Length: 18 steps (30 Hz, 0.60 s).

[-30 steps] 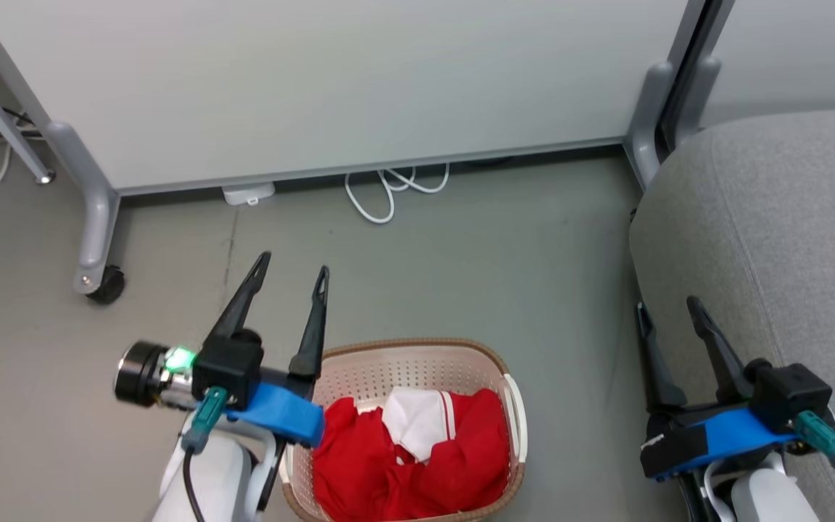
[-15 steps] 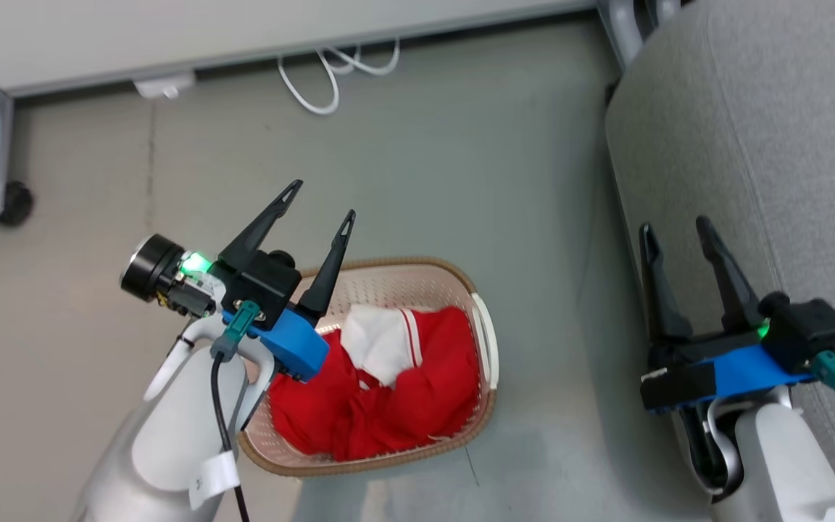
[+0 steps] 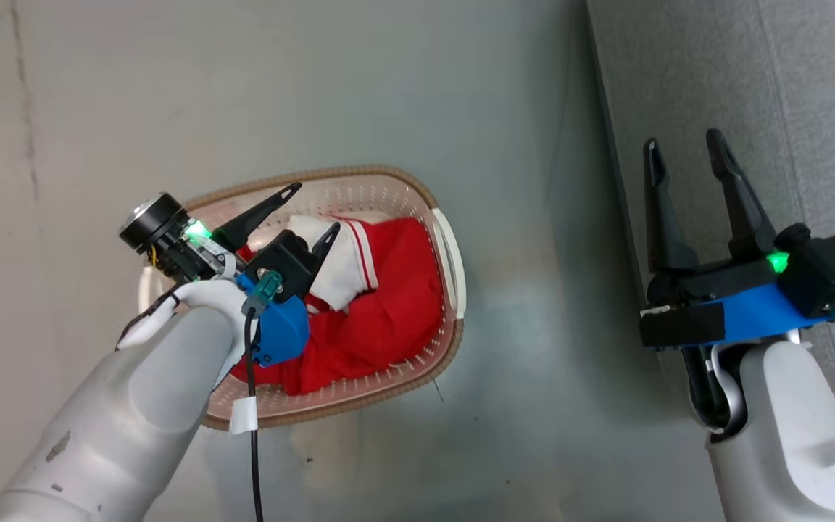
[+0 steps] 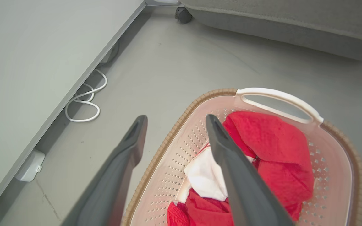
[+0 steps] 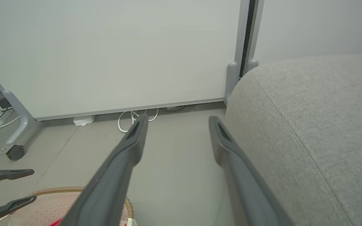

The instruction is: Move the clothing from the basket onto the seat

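Red clothing [image 3: 381, 319] w/ a white, stripe-trimmed panel lies heaped inside the basket [image 3: 388, 177], covering most of its bottom. The basket stands on the grey floor [image 3: 316, 87], near the light-grey seat [image 3: 787, 87] but apart from it, w/ a bare strip of floor btwn them. My left end effector [image 3: 314, 208] hangs over the side of the basket away from the seat, fingers spread wide & holding nothing. In the head view one finger lies across the white panel & the other reaches toward the brown rim. Whether a tip touches the fabric, I cannot tell. My right end effector [image 3: 683, 138] is likewise spread wide & empty, poised at the seat's rounded edge, well apart from the basket. Beyond, in the wrist views: a pale wall panel [image 5: 105, 47] on a castered leg, w/ a looped white cable [image 4: 83, 103] on the floor at its foot.
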Tool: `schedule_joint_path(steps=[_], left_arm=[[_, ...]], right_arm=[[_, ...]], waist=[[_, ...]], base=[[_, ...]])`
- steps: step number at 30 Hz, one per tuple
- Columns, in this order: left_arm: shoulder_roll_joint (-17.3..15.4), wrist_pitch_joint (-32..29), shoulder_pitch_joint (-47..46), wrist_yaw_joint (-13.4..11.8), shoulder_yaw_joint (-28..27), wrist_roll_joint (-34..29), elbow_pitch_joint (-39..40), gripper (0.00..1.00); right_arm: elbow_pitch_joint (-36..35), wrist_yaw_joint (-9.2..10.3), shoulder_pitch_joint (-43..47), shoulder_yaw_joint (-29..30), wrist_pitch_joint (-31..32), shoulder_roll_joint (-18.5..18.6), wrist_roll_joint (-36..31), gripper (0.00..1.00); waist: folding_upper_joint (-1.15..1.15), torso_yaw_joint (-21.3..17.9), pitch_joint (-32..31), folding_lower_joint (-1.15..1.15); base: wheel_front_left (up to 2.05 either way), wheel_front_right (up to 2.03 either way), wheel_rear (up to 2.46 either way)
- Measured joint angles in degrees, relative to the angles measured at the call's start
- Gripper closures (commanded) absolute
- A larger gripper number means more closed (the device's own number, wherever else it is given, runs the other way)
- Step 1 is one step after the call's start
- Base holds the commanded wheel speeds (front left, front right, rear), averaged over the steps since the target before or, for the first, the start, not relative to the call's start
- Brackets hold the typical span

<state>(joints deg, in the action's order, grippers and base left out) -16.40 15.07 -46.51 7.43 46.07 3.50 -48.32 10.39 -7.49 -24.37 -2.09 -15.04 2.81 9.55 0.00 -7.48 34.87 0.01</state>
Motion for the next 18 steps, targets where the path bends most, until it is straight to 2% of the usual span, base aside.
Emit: schedule_joint_path(steps=[11,16,18], left_arm=[[-0.4,-0.4,-7.7,0.0,17.4,2.8,-15.9,0.00],[-0.7,-3.8,-10.1,0.0,23.3,6.0,-20.7,0.00],[-0.8,-4.4,-10.6,0.0,24.0,6.5,-21.1,0.00]], right_arm=[[-1.6,0.00,-2.8,-0.7,0.0,0.0,-0.2,0.00],[-2.6,0.00,-3.8,-1.0,0.0,0.0,0.0,0.00],[-2.8,0.00,-4.0,-1.1,0.0,0.0,0.1,0.00]], waist=[[0.00,-2.4,8.7,0.00],[0.00,-3.5,12.2,0.00],[0.00,-3.7,12.9,0.00]], base=[[0.00,0.00,0.00],[0.00,0.00,0.00],[0.00,0.00,0.00]])
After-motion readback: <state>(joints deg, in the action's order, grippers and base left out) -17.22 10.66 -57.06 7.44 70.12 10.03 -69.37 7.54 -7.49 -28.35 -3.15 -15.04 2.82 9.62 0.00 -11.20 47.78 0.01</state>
